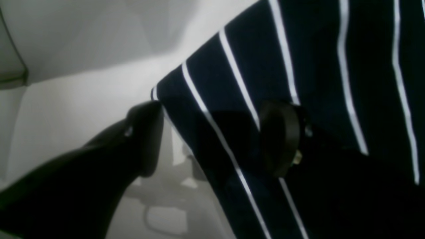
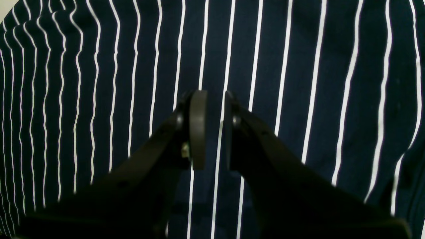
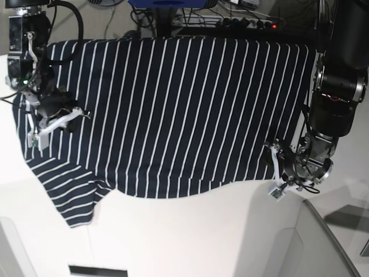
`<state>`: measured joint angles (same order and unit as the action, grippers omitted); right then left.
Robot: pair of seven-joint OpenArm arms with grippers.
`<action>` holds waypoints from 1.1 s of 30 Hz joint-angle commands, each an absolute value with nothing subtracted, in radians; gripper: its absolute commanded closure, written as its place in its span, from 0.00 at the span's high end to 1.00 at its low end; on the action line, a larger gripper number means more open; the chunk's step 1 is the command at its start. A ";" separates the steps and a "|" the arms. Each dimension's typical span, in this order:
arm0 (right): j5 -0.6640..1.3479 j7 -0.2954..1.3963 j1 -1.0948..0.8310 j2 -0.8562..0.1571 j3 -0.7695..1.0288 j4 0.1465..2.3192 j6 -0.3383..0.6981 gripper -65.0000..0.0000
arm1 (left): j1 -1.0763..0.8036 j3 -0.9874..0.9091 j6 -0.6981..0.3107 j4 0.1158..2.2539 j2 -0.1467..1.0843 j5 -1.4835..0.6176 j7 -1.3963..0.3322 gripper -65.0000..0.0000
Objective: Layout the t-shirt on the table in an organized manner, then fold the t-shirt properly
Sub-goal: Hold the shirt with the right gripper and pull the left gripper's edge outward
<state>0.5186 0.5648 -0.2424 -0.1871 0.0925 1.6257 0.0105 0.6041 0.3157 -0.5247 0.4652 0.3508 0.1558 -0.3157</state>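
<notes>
Cloth dominates the base view: a dark navy, soft short-sleeved t-shirt with thin white stripes (image 3: 173, 109) lies spread flat across the smooth matte white desk (image 3: 190, 236), its long axis running side to side, from the view's left edge to its right. The stripes run from the far edge toward the near one, slanting slightly. One sleeve sticks out at the near left corner, pointing toward the camera; the near hem waves loosely, and the far edge lies at the back of the desk.

At the left of that view, the right arm's tool (image 2: 211, 129) hangs over the shirt's left end, its black fingers (image 2: 198, 129) drawn to a narrow gap with nothing between them; striped cloth fills its wrist view.

At the right, the left arm's tool (image 1: 215, 139) sits at the shirt's near right corner, spread wide. In its wrist view one finger is over bare desk beside the cloth's edge, the other over the fabric, gripping nothing.
</notes>
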 commanded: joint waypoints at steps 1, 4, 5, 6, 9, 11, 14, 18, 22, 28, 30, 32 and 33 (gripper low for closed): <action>0.526 0.545 -0.232 -0.196 0.065 1.646 0.016 0.15 | 0.613 0.318 -0.524 0.450 0.348 0.170 -0.317 0.67; 0.526 0.544 -0.229 -0.203 -0.007 1.649 0.016 0.15 | 0.590 0.318 -0.524 0.433 0.331 0.170 -0.280 0.57; 0.526 0.541 -0.229 -0.203 -0.024 1.649 0.016 0.15 | 0.590 0.318 -0.524 0.435 0.329 0.170 -0.275 0.48; 0.526 0.541 -0.228 -0.203 -0.035 1.647 0.016 0.15 | 0.588 0.318 -0.524 0.430 0.329 0.170 -0.274 0.35; 0.526 0.539 -0.226 -0.197 -0.056 1.646 0.016 0.15 | 0.578 0.317 -0.519 0.440 0.328 0.170 -0.272 0.00; 0.526 0.539 -0.226 -0.196 -0.073 1.646 0.016 0.15 | 0.573 0.317 -0.518 0.455 0.328 0.170 -0.272 0.00; 0.526 0.539 -0.225 -0.196 -0.088 1.646 0.016 0.15 | 0.555 0.317 -0.518 0.487 0.331 0.168 -0.274 0.00; 0.526 0.538 -0.216 -0.194 -0.091 1.650 0.016 0.15 | 0.521 0.317 -0.518 0.513 0.331 0.168 -0.277 0.00; 0.526 0.538 -0.177 -0.200 -0.171 1.650 0.016 0.15 | 0.455 0.291 -0.518 0.644 0.332 0.166 -0.286 0.00; 0.526 0.538 -0.156 -0.194 -0.216 1.639 0.016 0.15 | 0.367 -0.054 -0.526 0.938 0.348 0.171 -0.460 0.00; 0.526 0.538 -0.154 -0.194 -0.225 1.639 0.015 0.15 | 0.369 -0.114 -0.526 0.970 0.357 0.171 -0.479 0.00; 0.526 0.538 -0.154 -0.194 -0.226 1.639 0.015 0.15 | 0.369 -0.131 -0.526 0.986 0.381 0.170 -0.498 0.00; 0.526 0.538 -0.154 -0.194 -0.226 1.639 0.015 0.15 | 0.369 -0.133 -0.526 0.986 0.384 0.170 -0.503 0.00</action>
